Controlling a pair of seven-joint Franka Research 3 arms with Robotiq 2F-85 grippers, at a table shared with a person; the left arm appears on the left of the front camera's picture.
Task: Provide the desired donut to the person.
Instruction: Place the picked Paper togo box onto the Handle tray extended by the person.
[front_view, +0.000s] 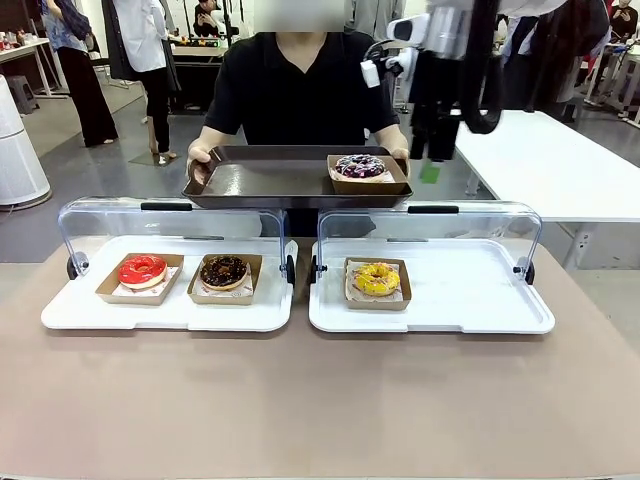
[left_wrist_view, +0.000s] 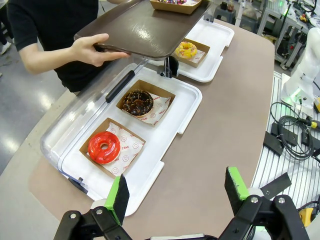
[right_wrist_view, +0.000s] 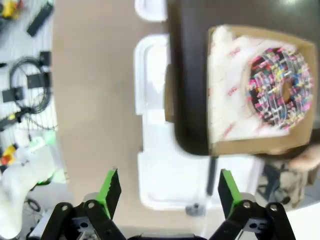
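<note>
While the person held the brown tray by both ends, the sprinkled donut sat at its three o'clock end, and the left gripper and right gripper gaped empty.

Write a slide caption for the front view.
Person in black T-shirt holds a dark brown plastic tray bearing a sprinkle-topped chocolate donut in a cardboard box.

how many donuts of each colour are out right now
red donut: 1
chocolate donut: 1
yellow donut: 1
sprinkled donut: 1
total: 4
</note>
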